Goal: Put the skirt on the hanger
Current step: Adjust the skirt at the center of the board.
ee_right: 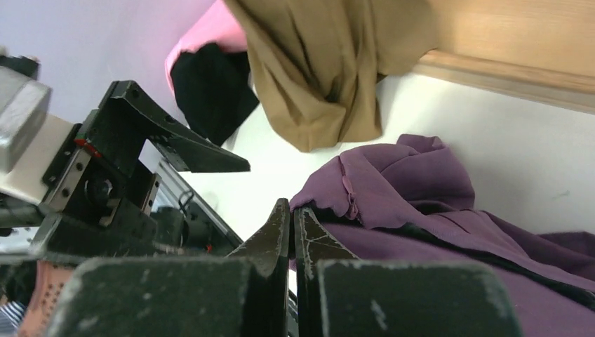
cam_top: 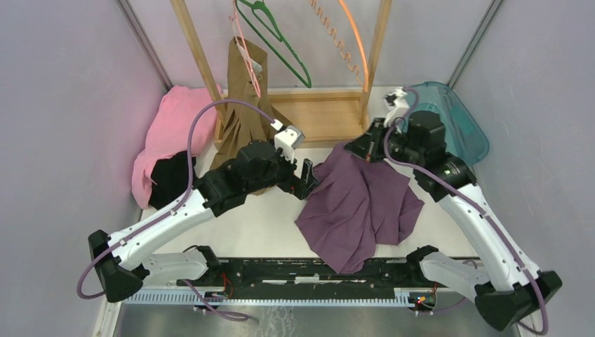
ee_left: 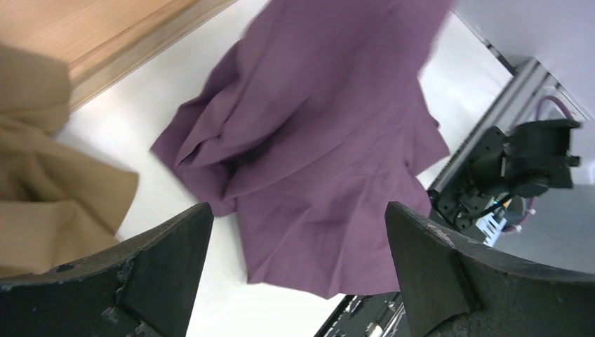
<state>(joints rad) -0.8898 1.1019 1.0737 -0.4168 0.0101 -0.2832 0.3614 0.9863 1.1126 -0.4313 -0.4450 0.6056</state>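
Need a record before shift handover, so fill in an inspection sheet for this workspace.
Surface: white table, no stains seen.
Job's things: purple skirt hanging from right hand over table; green hanger and orange hanger free on wooden rack.
Clutter: tan garment on pink hanger, pink cloth, black cloth, teal bin.
Hands: left hand open near skirt; right hand shut on skirt's edge.
Cables: purple cable looped along each arm.
Surroundings: lilac walls.
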